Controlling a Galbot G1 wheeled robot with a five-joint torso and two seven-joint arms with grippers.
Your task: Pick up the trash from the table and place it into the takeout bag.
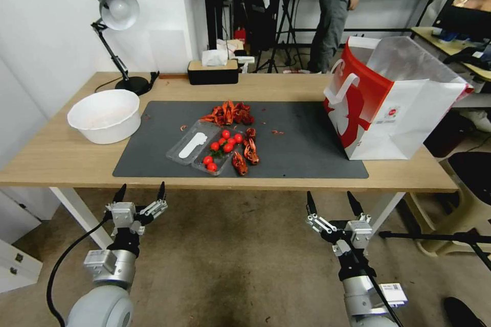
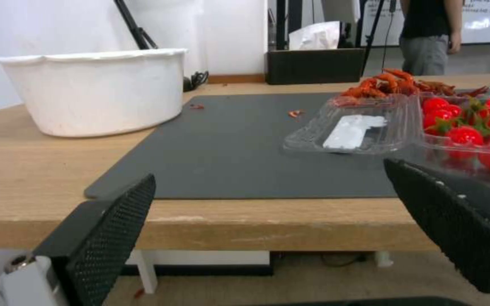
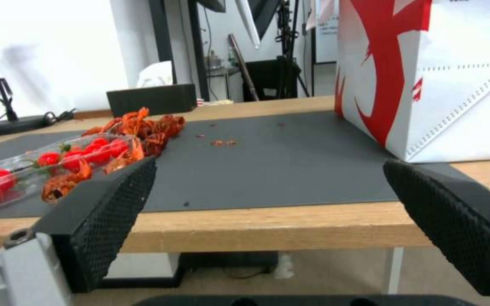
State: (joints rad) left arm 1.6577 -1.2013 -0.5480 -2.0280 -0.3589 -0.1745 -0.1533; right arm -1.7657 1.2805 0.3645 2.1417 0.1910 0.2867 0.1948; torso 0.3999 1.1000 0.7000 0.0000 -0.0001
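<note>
The trash is on the dark mat. The takeout bag (image 1: 404, 112), white with red side panels and loop handles, stands open at the right end of the table (image 1: 61, 156); the right wrist view has its side (image 3: 460, 76) close by. My left gripper (image 1: 141, 187) hangs open below the table's front edge, facing the dark mat (image 2: 228, 153). My right gripper (image 1: 329, 195) is open too, below the front edge and just left of the bag. Neither holds anything.
A large white bowl (image 1: 105, 115) sits at the left. Red crayfish shells (image 1: 229, 112) and a clear tray of cherry tomatoes (image 1: 220, 149) lie mid-mat. A desk lamp (image 1: 116, 13) and black tissue box (image 1: 212, 71) stand at the back.
</note>
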